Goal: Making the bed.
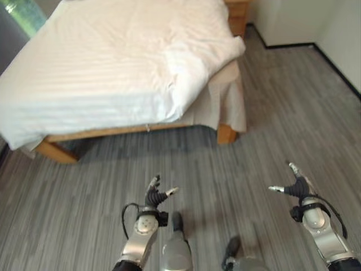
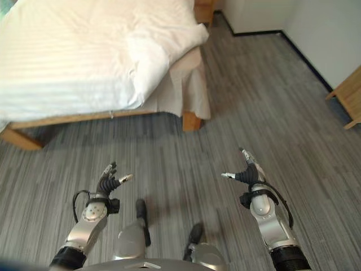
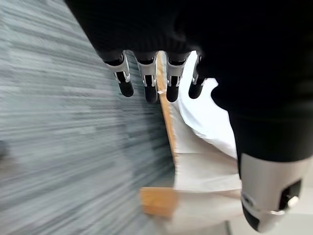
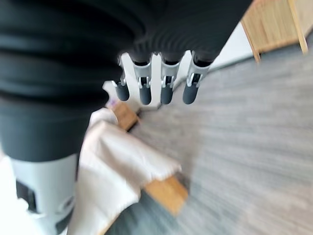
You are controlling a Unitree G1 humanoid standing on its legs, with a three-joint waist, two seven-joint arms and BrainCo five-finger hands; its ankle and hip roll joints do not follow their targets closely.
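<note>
The bed (image 1: 67, 135) stands ahead of the robot on a wooden frame, well apart from both hands, with grey plank floor (image 1: 271, 96) between them. A white duvet (image 1: 113, 62) covers most of the mattress and hangs over the near edge, but at the near right corner it is bunched into a thick rolled fold (image 1: 197, 68) that lies at a slant, so the cream sheet (image 1: 228, 101) beneath shows and drapes down past the wooden leg (image 1: 225, 134). That corner looks like the unfinished part of the job: the fold would need drawing out toward the corner and smoothing flat. The left hand (image 1: 155, 195) is raised low in front of the robot with its fingers (image 3: 149, 88) relaxed and spread from the thumb, holding nothing; the right hand (image 1: 293, 185) is held out on the robot's right side in the same loose, spread pose, also empty. Both seem carried forward and open so that they are ready to take hold of cloth once the robot is close enough, and the wrist views look along the fingers toward the bed's corner and hanging sheet. A piece of light wooden furniture (image 2: 347, 99) stands off to the right by the wall, clear of the likely path to the bed
</note>
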